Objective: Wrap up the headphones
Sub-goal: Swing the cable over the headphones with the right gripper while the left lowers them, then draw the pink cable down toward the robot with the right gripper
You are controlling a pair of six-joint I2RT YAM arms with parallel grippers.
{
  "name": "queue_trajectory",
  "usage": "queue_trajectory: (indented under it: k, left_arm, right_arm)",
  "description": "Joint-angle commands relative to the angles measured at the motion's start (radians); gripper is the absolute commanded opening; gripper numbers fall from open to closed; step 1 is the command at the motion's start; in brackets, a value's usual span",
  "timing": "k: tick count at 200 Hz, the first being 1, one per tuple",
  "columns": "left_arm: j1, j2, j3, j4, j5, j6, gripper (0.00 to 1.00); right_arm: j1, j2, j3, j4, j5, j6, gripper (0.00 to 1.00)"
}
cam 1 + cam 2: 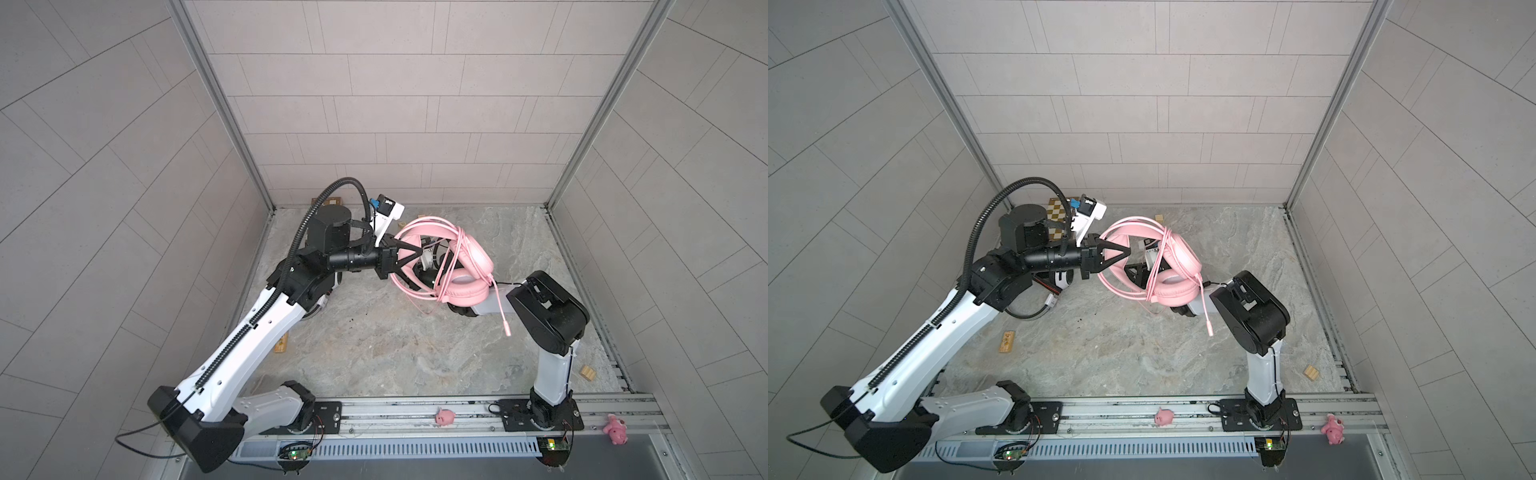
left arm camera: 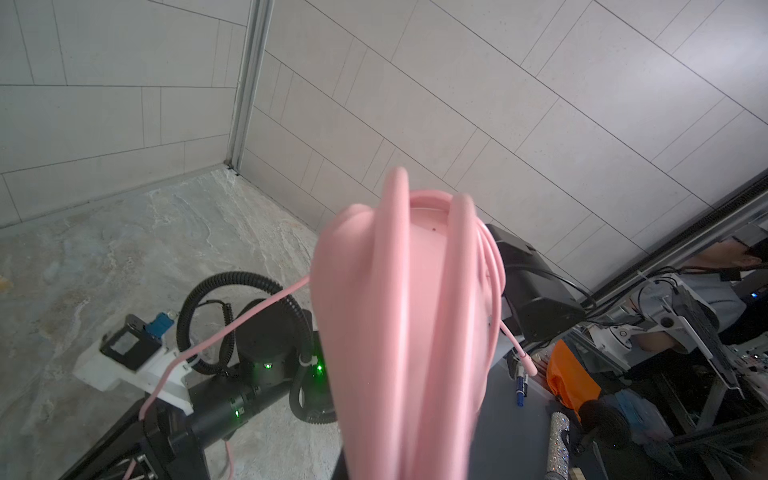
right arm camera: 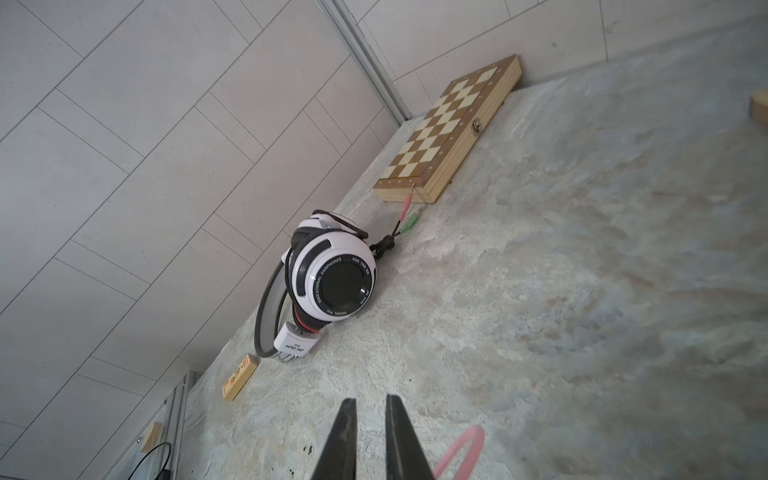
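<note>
Holding pink headset aloft over table, back middle. Left gripper clamped on headband; right gripper narrow, on the pink cord. White headset near back-left corner. Likely light, springy; cord slack, slippery — grip headband.

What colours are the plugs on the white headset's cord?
One pink plug, one green plug, clearest in right wrist view.
</note>
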Motion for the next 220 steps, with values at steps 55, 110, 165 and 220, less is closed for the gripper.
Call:
queue_trajectory:
  k: [55,110,165,220]
  left_arm:
    - [-0.002,0.054,-0.041,0.402,-0.282,-0.119,0.0]
    - [0.011,0.09,-0.045,0.508,-0.485,-0.126,0.0]
    - [0.027,0.117,-0.044,0.526,-0.613,-0.125,0.0]
    - [0.085,0.117,-0.055,0.481,-0.706,-0.056,0.0]
  right_arm:
    - [0.059,0.042,-0.119,0.13,0.049,0.06,0.11]
    - [0.079,0.03,-0.247,0.25,0.061,0.121,0.08]
    - [0.093,-0.013,-0.366,0.304,0.058,0.156,0.06]
    - [0.121,-0.205,-0.457,0.116,0.099,0.087,0.05]
